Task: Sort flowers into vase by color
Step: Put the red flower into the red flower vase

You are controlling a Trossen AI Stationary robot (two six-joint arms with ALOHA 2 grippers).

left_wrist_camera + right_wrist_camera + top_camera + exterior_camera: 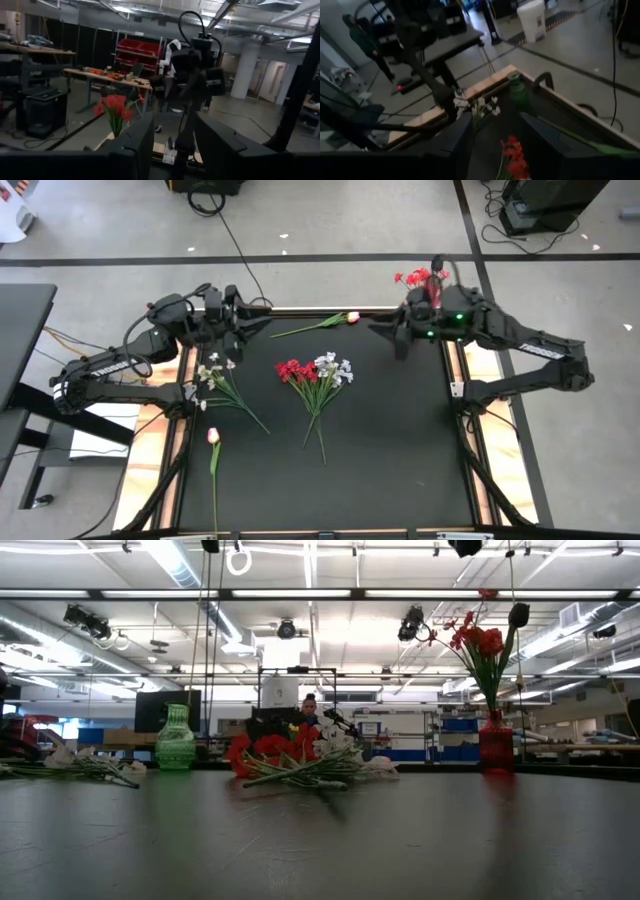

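Note:
A mixed bunch of red and white flowers (315,375) lies mid-table. A white bunch (222,378) lies at the left, one pink bud (213,437) near the left front and another pink bud (352,317) at the far edge. Red flowers (420,277) stand in a red vase (495,743) at the far right corner. A green vase (176,738) stands empty at the far left. My left gripper (175,150) hovers open at the far left, high above the table. My right gripper (495,145) hovers open at the far right, above the table, with nothing between its fingers.
The table's raised wooden rim (455,370) runs along its sides. Each arm's base stands midway along one side of the table. A person (362,37) stands in the room beyond the table's left side. The near right corner of the black tabletop (380,470) holds nothing.

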